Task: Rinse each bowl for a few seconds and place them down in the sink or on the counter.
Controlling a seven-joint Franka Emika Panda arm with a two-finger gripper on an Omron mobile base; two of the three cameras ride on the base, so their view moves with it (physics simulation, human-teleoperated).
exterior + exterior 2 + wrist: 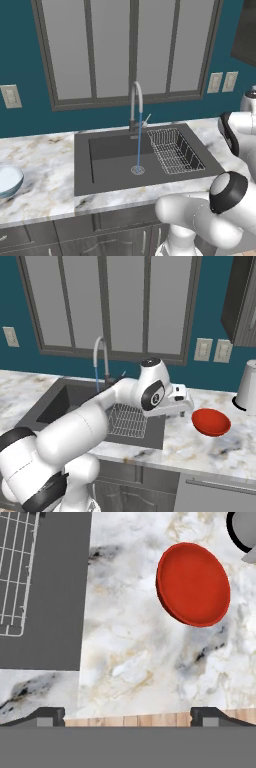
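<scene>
Claw released, empty, above the counter near the red bowl. Tap running; neither it nor the blue-grey bowl appears rinsed yet.

1. The back wall is painted dark teal blue.
2. A big window with a grey frame sits in that wall. Its panes look pale grey.
3. Pale light switch plates hang on the wall.
4. Dark grey cupboard doors are low down in front.
5. A dark upper cupboard hangs at the right.
6. A strip of light brown wooden floor shows.
</scene>
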